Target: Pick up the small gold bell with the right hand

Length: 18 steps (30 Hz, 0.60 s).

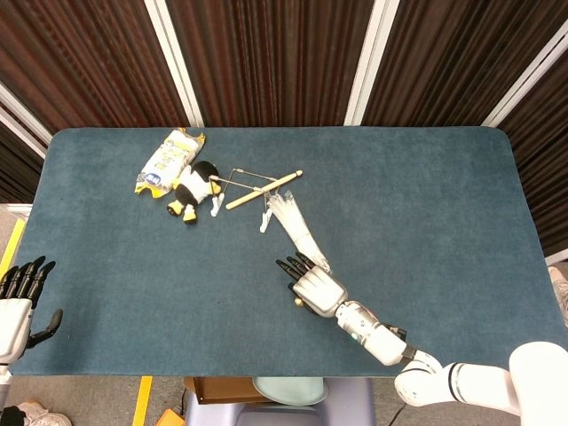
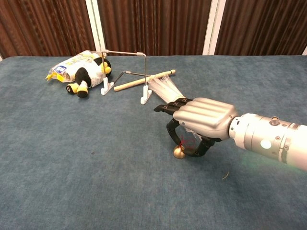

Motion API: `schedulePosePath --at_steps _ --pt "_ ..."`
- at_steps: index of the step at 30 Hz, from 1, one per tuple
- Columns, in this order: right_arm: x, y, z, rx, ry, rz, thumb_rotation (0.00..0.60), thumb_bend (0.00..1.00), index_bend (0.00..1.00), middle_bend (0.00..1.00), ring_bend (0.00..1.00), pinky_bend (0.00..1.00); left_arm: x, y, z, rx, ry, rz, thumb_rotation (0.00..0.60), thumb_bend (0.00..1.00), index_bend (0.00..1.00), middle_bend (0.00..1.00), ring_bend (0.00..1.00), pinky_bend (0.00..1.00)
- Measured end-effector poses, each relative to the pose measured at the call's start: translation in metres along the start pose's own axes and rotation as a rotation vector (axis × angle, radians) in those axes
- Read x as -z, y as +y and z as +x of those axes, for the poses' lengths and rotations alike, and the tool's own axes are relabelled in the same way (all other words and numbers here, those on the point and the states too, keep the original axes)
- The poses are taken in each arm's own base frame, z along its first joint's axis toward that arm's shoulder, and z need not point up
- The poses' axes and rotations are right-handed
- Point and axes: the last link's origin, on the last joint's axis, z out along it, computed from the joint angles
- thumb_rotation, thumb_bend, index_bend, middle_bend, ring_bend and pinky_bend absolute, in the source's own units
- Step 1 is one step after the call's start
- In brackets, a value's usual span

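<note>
— Bell (image 2: 179,152), small and gold, on the blue table cover (image 2: 72,158), directly under the right hand (image 2: 201,120)?
— Yes: sits just below the palm, between a dark finger (image 2: 171,130) curling down on one side and the thumb hooking under on the other. Red thread at its top, up between those two. Seen from the head view only as a gold speck (image 1: 299,303) at the near edge of the right hand (image 1: 315,288).
— Gripped, then?
— Cannot tell. Fingers half curled around it, close on both sides, but contact not clear in either view; bell looks to rest on the cloth.
— And the left hand?
— Down at the near left corner in the head view (image 1: 19,297), over the table's left edge, fingers apart and upright, holding nothing.
— Farther back?
— Clear plastic bundle (image 2: 165,88) just beyond the right hand's fingertips, fanning toward them. Then a wooden stick (image 2: 144,80) lying across a thin wire frame on white feet (image 2: 145,98). Beyond, near the far left, a black-and-white plush penguin (image 2: 86,74) against a white and yellow packet (image 2: 69,64).
</note>
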Motion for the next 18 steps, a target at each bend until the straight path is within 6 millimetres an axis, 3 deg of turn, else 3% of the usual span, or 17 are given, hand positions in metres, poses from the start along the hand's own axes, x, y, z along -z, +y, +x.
schedulePosePath --at_steps 18 --pt "-0.0047 -0.0038 -0.0028 -0.028 0.004 -0.007 0.6 0.46 0.69 0.04 0.0 0.0 0.0046 -0.0007 0.0022 0.014 -0.018 0.026 0.6 0.4 0.05 0.0 0.0 0.0"
